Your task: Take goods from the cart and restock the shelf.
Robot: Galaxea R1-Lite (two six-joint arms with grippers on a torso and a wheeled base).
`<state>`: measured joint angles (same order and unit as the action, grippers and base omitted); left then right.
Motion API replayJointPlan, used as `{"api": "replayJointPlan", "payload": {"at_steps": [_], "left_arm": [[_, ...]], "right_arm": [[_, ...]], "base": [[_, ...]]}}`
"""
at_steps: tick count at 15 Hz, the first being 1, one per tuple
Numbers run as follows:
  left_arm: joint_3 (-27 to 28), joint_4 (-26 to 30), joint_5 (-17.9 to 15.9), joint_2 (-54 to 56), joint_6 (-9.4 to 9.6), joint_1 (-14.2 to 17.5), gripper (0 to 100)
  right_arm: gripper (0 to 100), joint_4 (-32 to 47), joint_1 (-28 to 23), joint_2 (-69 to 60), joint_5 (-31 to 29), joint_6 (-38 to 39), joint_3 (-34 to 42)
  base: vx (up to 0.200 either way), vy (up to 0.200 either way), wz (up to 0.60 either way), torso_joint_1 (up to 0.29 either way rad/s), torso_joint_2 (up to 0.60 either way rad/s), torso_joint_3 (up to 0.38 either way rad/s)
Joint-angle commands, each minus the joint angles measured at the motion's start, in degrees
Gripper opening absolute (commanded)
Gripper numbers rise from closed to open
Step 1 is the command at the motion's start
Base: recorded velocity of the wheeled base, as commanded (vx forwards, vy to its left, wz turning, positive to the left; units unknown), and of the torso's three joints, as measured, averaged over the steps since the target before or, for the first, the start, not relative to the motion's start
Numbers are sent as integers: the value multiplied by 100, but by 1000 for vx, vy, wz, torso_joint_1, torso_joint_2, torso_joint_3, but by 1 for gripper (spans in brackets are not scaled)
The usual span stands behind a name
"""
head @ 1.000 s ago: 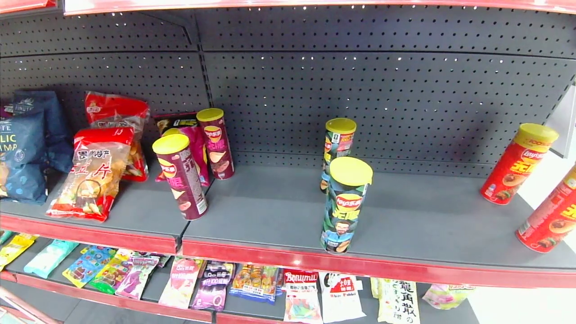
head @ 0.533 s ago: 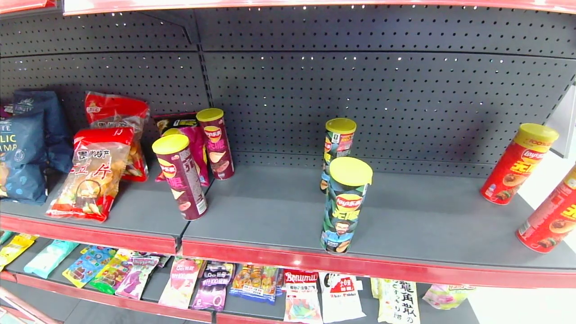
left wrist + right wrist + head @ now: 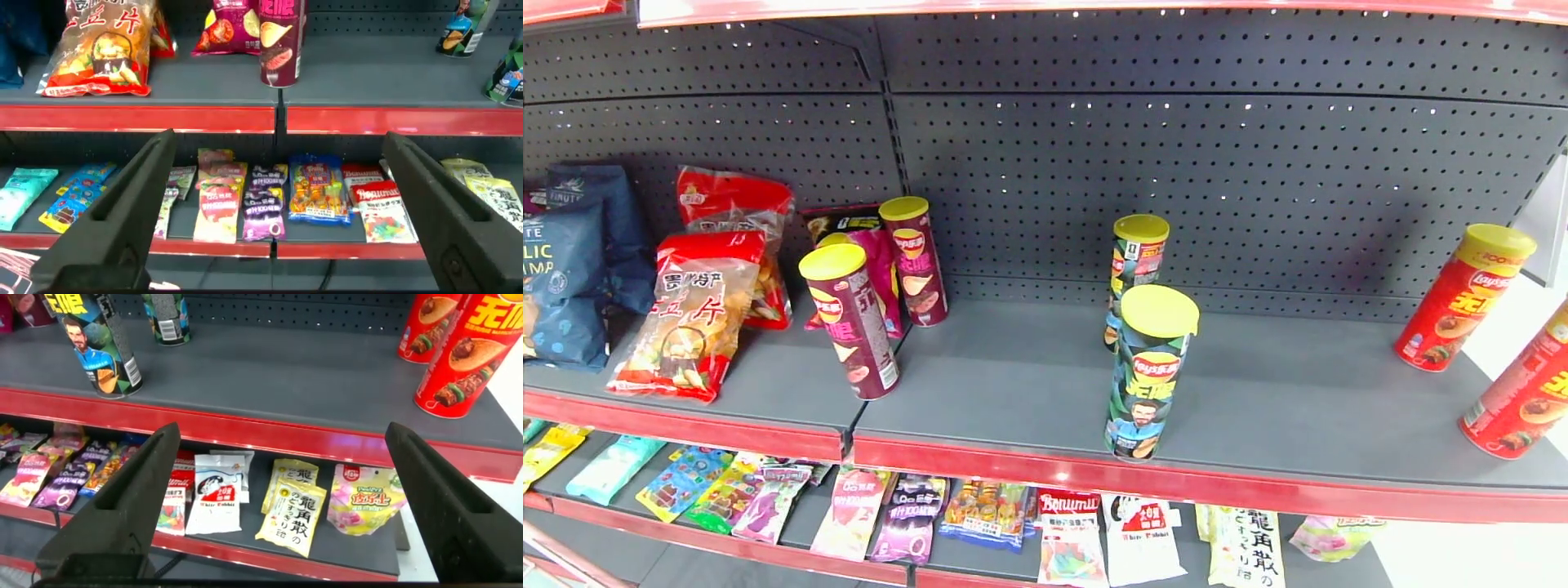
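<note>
The dark grey shelf (image 3: 1029, 384) with a red front edge holds chip cans with yellow lids. Two purple cans (image 3: 849, 327) stand left of centre, two green-blue cans (image 3: 1147, 376) in the middle, two red cans (image 3: 1462, 298) at the right. My left gripper (image 3: 274, 143) is open and holds nothing; it faces the lower shelf, below the front purple can (image 3: 280, 41). My right gripper (image 3: 282, 433) is open too, in front of the red shelf edge, between the green-blue can (image 3: 102, 347) and the red cans (image 3: 466, 355).
Snack bags (image 3: 690, 318) and blue bags (image 3: 564, 269) fill the shelf's left end. The lower shelf (image 3: 792, 539) carries a row of flat candy packets (image 3: 988, 510). Bare shelf space lies between the can groups. A perforated back panel (image 3: 1217, 180) closes the rear.
</note>
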<state>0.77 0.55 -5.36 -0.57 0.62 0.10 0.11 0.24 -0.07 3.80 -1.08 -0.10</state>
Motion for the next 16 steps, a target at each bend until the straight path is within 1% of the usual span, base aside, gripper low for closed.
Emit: {"api": "replayJointPlan", "payload": {"at_steps": [1, 4, 6, 7, 8, 9, 10, 12, 13, 16], "left_arm": [[-59, -2, 0, 40, 8, 17, 100], [-59, -2, 0, 40, 17, 8, 100], [-59, -2, 9, 40, 17, 8, 100], [-59, -2, 9, 40, 17, 8, 100], [-59, -2, 9, 40, 17, 8, 100], [-59, -2, 9, 40, 17, 17, 100], [-59, -2, 9, 40, 17, 17, 100], [-59, -2, 9, 40, 17, 8, 100], [-59, -2, 9, 40, 17, 8, 100], [-59, -2, 9, 40, 17, 17, 100]], "right_arm": [[100, -2, 2, 7, 6, -15, -8], [100, -29, 2, 7, 217, -102, 1], [100, -90, 2, 7, 191, -41, -17], [100, -108, 2, 60, 147, 3, -210], [100, -160, -130, 1607, -451, 223, -1405], [100, -160, -86, 2292, -556, 372, -1889], [100, -152, 143, 2688, -292, 337, -2144], [100, -160, 529, 3294, 173, -15, -2135], [100, -178, 863, 4173, 209, -155, -2205], [100, -196, 1356, 5580, 191, -138, -2407]], "base": [[0, 0, 0, 0, 0, 0], [0, 0, 0, 0, 0, 0], [0, 0, 0, 0, 0, 0], [0, 0, 0, 0, 0, 0], [0, 0, 0, 0, 0, 0], [0, 0, 0, 0, 0, 0], [0, 0, 0, 0, 0, 0], [0, 0, 0, 0, 0, 0], [0, 0, 0, 0, 0, 0], [0, 0, 0, 0, 0, 0]]}}
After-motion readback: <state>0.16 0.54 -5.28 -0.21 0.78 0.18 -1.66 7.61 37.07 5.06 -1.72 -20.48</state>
